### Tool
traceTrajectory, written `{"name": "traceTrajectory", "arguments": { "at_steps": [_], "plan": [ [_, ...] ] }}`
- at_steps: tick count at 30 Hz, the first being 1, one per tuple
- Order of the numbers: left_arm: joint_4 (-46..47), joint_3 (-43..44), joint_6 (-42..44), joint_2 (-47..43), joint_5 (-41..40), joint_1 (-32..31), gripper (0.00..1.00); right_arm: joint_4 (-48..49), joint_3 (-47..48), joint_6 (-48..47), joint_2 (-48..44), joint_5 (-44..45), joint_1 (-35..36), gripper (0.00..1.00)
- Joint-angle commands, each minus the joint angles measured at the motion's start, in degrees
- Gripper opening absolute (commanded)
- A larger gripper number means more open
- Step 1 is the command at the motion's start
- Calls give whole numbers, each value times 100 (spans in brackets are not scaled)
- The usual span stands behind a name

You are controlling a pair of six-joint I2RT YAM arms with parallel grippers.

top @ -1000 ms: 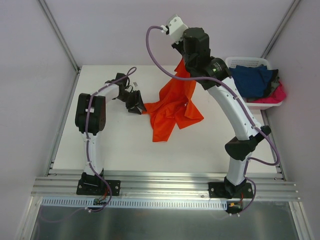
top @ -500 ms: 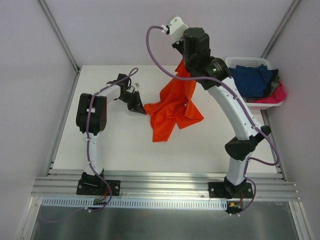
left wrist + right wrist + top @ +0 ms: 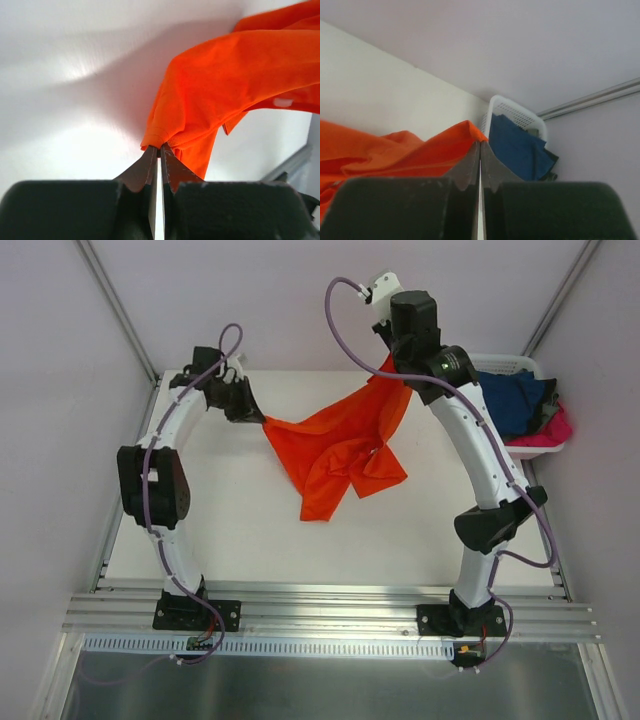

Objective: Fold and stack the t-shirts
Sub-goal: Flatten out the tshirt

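Orange t-shirt [image 3: 335, 450] sags, soft and light I'd say; left gripper [image 3: 159, 146] and right gripper [image 3: 480, 143] each pinch an edge, likely the surest hold.

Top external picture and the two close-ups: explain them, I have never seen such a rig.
Two robot arms are bolted at the near edge of the table. The wide picture looks down from above and behind them; each close-up comes from a wrist camera. The left tool and the right tool are each shut on an edge of the orange t-shirt, which spans between them, its lower part draped on the table. A white basket at the far right holds navy cloth and pink cloth.
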Motion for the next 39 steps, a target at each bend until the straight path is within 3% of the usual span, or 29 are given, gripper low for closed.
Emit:
{"name": "traceTrajectory", "arguments": {
  "at_steps": [1, 8, 15, 19, 33, 39],
  "plan": [
    [-291, 561, 676, -843, -440, 150, 0, -713, -158, 768, -124, -617, -120, 1],
    [-414, 826, 843, -1476, -546, 457, 0, -731, 36, 725, -326, -557, -146, 1],
    [-932, 1571, 1036, -1872, -203, 651, 0, -687, -860, 417, -1503, -416, -85, 1],
    [-1380, 1969, 1282, -2197, -439, 660, 0, -696, -1203, 338, -2380, -381, -137, 0],
    [-1768, 1653, 2284, -4578, -896, 668, 0, -1548, -1801, 1225, -4885, -1953, -893, 1],
    [-1865, 1643, 2293, -4983, -898, 914, 0, -1900, -1310, 1647, -5108, -2499, -1297, 0]
  ]
}}
